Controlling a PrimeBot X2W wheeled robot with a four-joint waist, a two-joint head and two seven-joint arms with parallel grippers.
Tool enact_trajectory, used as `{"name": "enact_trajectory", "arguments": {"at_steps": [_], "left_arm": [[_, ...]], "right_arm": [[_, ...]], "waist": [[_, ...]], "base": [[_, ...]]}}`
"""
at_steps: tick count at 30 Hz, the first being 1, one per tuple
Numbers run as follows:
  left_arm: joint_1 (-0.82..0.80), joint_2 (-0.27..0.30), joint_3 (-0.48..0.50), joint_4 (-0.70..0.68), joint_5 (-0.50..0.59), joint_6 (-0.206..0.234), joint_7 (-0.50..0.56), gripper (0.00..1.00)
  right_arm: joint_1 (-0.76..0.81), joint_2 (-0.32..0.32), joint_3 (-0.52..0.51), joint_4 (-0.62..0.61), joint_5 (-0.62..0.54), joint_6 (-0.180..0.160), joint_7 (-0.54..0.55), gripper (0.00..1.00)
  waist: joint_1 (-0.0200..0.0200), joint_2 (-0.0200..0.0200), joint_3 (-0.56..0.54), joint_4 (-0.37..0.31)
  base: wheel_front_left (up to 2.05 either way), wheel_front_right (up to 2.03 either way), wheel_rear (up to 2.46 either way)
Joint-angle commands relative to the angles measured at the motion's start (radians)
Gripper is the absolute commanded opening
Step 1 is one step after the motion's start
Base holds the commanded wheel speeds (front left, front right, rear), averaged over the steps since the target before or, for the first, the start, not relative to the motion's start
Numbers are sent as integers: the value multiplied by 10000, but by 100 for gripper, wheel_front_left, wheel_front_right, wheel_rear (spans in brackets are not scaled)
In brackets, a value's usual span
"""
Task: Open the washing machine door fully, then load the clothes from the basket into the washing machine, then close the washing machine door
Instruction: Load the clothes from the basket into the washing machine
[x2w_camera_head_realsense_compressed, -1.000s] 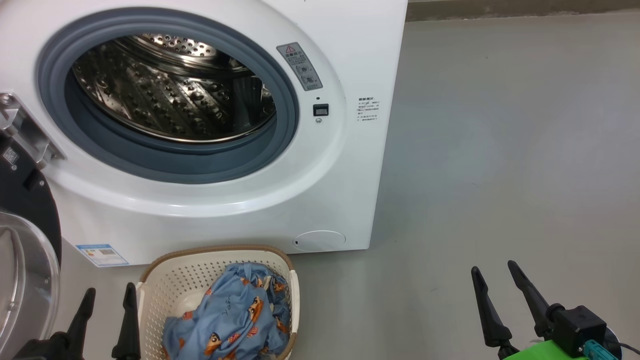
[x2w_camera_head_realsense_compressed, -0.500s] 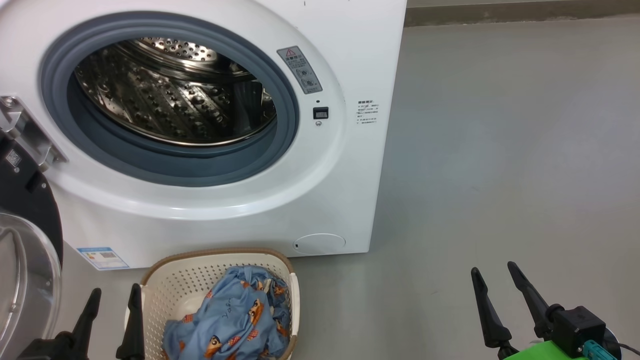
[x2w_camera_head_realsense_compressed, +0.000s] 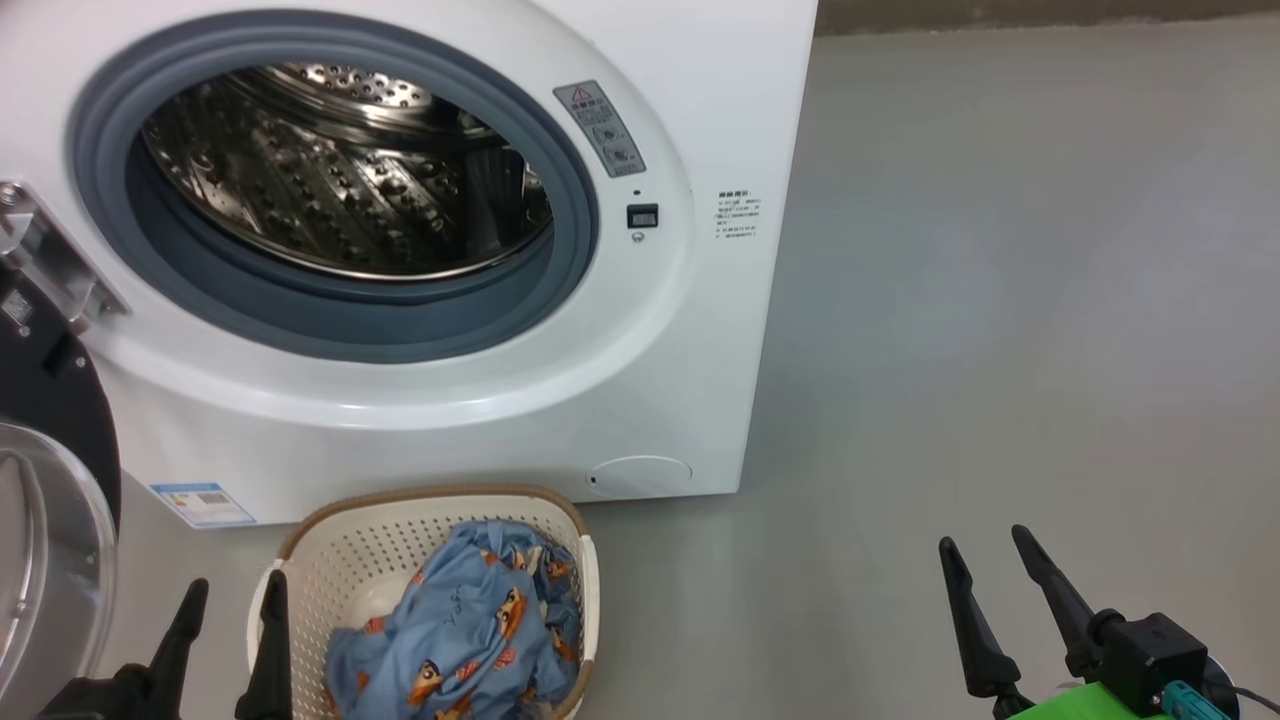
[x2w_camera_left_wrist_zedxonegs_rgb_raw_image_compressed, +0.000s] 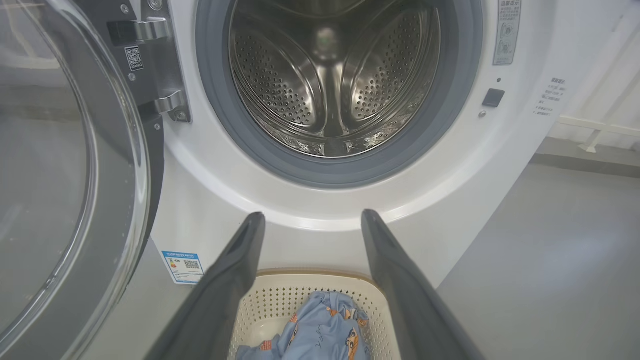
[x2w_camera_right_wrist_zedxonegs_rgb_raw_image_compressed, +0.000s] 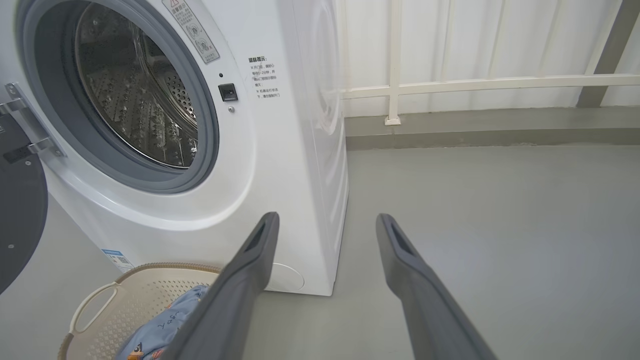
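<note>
The white washing machine (x2w_camera_head_realsense_compressed: 700, 100) (x2w_camera_left_wrist_zedxonegs_rgb_raw_image_compressed: 210, 200) (x2w_camera_right_wrist_zedxonegs_rgb_raw_image_compressed: 280, 150) stands with its steel drum (x2w_camera_head_realsense_compressed: 340, 180) exposed. Its black washing machine door (x2w_camera_head_realsense_compressed: 50, 480) (x2w_camera_left_wrist_zedxonegs_rgb_raw_image_compressed: 60, 175) (x2w_camera_right_wrist_zedxonegs_rgb_raw_image_compressed: 20, 220) hangs swung out on the left. On the floor in front sits the cream basket (x2w_camera_head_realsense_compressed: 420, 510) (x2w_camera_left_wrist_zedxonegs_rgb_raw_image_compressed: 310, 290) (x2w_camera_right_wrist_zedxonegs_rgb_raw_image_compressed: 140, 285) holding light-blue clothes (x2w_camera_head_realsense_compressed: 470, 630) (x2w_camera_left_wrist_zedxonegs_rgb_raw_image_compressed: 325, 330) (x2w_camera_right_wrist_zedxonegs_rgb_raw_image_compressed: 160, 325). My left gripper (x2w_camera_head_realsense_compressed: 232, 590) (x2w_camera_left_wrist_zedxonegs_rgb_raw_image_compressed: 310, 220) is open just left of the basket, holding nothing. My right gripper (x2w_camera_head_realsense_compressed: 985, 545) (x2w_camera_right_wrist_zedxonegs_rgb_raw_image_compressed: 325, 220) is open over bare floor, well right of the basket.
Grey floor (x2w_camera_head_realsense_compressed: 1000, 300) spreads to the right of the machine. A white railing and pale wall (x2w_camera_right_wrist_zedxonegs_rgb_raw_image_compressed: 475, 80) run behind it, with a low kerb along the base. A round white cap (x2w_camera_head_realsense_compressed: 640, 478) sits low on the machine's front.
The head view has wobbled slightly down and back up. My left gripper has barely moved. The right gripper holds still.
</note>
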Motion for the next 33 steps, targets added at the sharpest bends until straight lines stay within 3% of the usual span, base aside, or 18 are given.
{"name": "enact_trajectory", "arguments": {"at_steps": [1,23,33], "left_arm": [[-292,308,312,-150,-74,44,-65,100],[-1386,1795,-638,314,-1699,44,-65,100],[-2159,2854,-1166,529,-2308,44,-65,100]], "right_arm": [[-316,-35,309,-199,-75,16,-120,100],[-1089,-35,869,-845,58,16,-120,100],[-1509,-35,1307,-1202,147,16,-120,100]], "waist": [[0,0,141,-21],[0,0,3146,-784],[0,0,4802,-1196]], "base": [[0,0,0],[0,0,0],[0,0,0]]}}
